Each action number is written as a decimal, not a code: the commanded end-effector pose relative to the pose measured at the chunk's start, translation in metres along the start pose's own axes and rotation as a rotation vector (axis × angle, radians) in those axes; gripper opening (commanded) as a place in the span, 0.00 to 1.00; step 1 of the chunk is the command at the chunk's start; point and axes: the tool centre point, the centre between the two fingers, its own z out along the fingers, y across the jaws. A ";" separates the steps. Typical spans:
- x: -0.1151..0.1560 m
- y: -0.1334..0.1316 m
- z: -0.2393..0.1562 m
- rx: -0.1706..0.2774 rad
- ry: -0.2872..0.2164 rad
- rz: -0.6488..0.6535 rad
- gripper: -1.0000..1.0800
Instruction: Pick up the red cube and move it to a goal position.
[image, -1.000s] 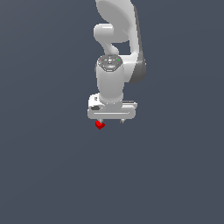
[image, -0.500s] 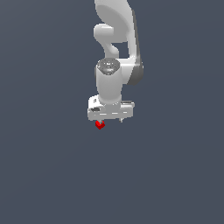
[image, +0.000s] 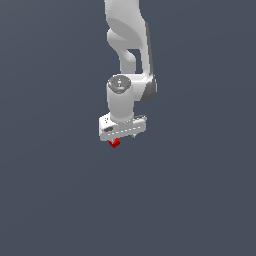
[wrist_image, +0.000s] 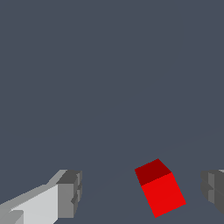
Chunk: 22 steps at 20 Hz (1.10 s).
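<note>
Take the red cube (image: 114, 143) as your reference. In the exterior view, the white arm (image: 128, 60) descends from above and ends in the gripper (image: 120, 138), which sits directly over the cube. Only the lower part of the cube shows beneath the white gripper body; the rest is hidden behind it.

Check the wrist view for finger position. The red cube (wrist_image: 160, 187) lies between the two fingers (wrist_image: 70, 194), rotated so that its faces are not square to the pads. One grey pad stands well apart from the cube on one side. The other pad, visible only at the picture's edge, is nearer to the cube but shows a gap of bare surface between them. You can therefore read the jaws as spread wide, with neither pad touching the cube.

The cube rests on the plain dark grey surface (wrist_image: 109, 78) surrounding it on all sides.
</note>
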 end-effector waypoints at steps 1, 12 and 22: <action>-0.009 0.004 0.012 0.000 -0.003 -0.061 0.96; -0.040 0.025 0.060 -0.001 -0.014 -0.308 0.96; -0.052 0.040 0.084 -0.003 -0.020 -0.425 0.96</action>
